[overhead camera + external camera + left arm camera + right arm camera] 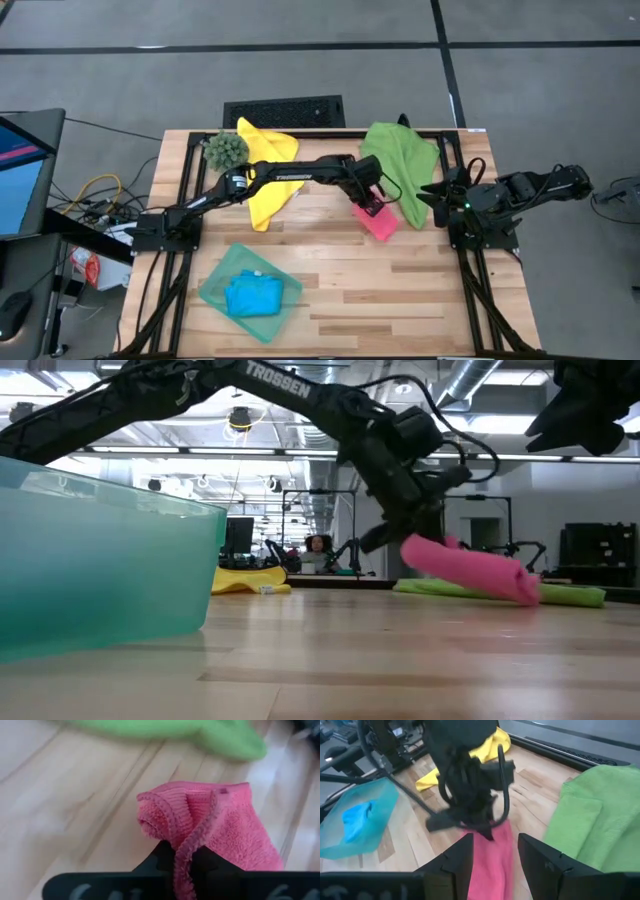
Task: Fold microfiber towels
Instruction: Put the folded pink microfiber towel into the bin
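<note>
In left pincer [182, 865]: pink towel [220, 827]

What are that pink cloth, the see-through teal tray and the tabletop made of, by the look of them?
The pink cloth looks like soft fuzzy microfiber or terry: nubby pile and a stitched edge show in the left wrist view. The translucent teal tray seems to be smooth plastic, since light passes through its wall. The tabletop looks like light wood planks with visible grain, in a black frame that is probably metal.
</note>
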Tool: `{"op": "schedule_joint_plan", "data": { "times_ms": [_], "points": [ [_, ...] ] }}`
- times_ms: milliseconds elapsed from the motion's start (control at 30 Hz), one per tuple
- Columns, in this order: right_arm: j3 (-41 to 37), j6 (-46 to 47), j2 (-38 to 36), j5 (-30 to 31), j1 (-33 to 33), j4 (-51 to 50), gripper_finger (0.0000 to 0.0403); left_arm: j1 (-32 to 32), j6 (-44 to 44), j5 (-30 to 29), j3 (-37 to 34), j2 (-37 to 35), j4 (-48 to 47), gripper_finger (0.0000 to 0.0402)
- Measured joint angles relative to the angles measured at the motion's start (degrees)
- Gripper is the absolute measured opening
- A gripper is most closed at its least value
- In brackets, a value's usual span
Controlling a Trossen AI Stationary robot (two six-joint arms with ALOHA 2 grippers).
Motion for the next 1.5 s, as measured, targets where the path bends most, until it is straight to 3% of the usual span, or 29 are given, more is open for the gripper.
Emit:
{"op": "schedule_joint_plan", "data": {
  "times_ms": [167,533,800,1000,1267,1500],
  "points": [
    [0.0,0.0,0.0,0.1,0.0,-1.3,0.0177,-1.9,0.0,-0.1,6.0,-0.7,-11.7,0.0002],
    [0.0,-1.4,0.0,1.4,0.0,-1.7,0.0168,-6.2,-5.2,-9.6,4.7,-11.8,-29.2,0.0001],
    [0.0,-1.4,0.0,1.5,0.0,-1.2,0.0167,-15.8,-17.5,-16.3,4.7,-22.5,-43.8,0.0000],
    [0.0,-1.5,0.0,1.7,0.0,-1.2,0.0164,-26.2,-30.2,-22.5,4.5,-28.0,-48.0,0.0000],
    [0.0,-1.4,0.0,2.6,0.0,-0.5,0.0162,-39.4,-50.6,-25.6,-5.4,-29.1,-47.8,0.0000],
    [0.0,-1.5,0.0,3.9,0.0,-0.5,0.0159,-46.8,-61.6,-27.2,-12.1,-29.2,-47.1,0.0000]
  ]
}}
